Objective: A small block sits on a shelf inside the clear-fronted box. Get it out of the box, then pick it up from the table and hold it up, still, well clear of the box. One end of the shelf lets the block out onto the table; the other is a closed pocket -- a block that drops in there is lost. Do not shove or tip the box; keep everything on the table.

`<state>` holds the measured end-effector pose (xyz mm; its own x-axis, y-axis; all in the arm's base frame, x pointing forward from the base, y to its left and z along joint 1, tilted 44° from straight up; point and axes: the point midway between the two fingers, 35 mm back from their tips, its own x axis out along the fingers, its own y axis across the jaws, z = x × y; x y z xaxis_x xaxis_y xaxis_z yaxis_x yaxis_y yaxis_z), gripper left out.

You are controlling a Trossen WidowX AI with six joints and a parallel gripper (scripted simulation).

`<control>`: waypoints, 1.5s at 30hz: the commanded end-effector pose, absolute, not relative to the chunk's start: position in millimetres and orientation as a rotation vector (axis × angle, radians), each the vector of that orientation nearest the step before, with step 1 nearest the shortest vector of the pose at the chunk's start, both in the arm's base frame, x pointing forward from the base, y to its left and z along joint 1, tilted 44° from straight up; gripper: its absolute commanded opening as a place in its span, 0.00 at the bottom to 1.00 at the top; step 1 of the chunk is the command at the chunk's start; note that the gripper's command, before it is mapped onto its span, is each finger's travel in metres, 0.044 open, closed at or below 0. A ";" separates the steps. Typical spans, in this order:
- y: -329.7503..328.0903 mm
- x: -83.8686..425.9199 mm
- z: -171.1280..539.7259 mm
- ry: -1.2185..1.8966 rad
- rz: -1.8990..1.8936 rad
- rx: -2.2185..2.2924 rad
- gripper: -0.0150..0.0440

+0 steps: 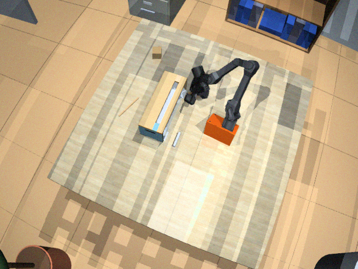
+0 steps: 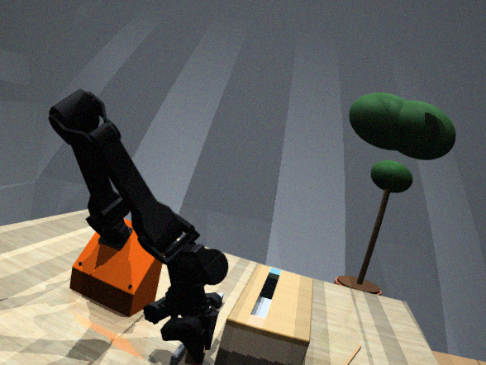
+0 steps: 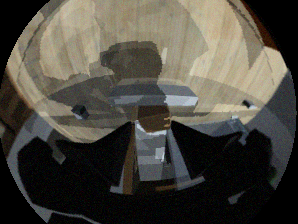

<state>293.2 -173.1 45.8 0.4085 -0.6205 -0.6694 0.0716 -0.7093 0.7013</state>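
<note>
With the small brown block [image 2: 190, 358] [image 3: 153, 119] apparently out on the table beside the long tan-topped box [image 1: 151, 106] [image 2: 291, 305], the pick-up looks to be the step in hand. Black parallel-jaw gripper [image 1: 197, 94] [image 2: 200, 351] [image 3: 152, 123] hangs low, partly open, somewhat past half, holding nothing. Wrist view puts the block between or just beyond the fingertips; exact depth unclear. A grey-white bar [image 2: 178, 355] [image 3: 152, 99] lies just beyond it. Next: centre, settle lower if needed, close squarely, then lift straight, avoiding bar and box.
</note>
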 end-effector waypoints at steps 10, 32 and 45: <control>-178.2 289.8 36.0 -0.455 -1.354 1.997 0.49; -132.6 291.4 82.8 -0.414 -1.346 1.955 0.25; -120.8 286.7 83.5 -0.058 -1.316 1.514 0.25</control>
<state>288.0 -123.2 81.7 0.3901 -0.6203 -0.6805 0.4749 -0.4976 0.7258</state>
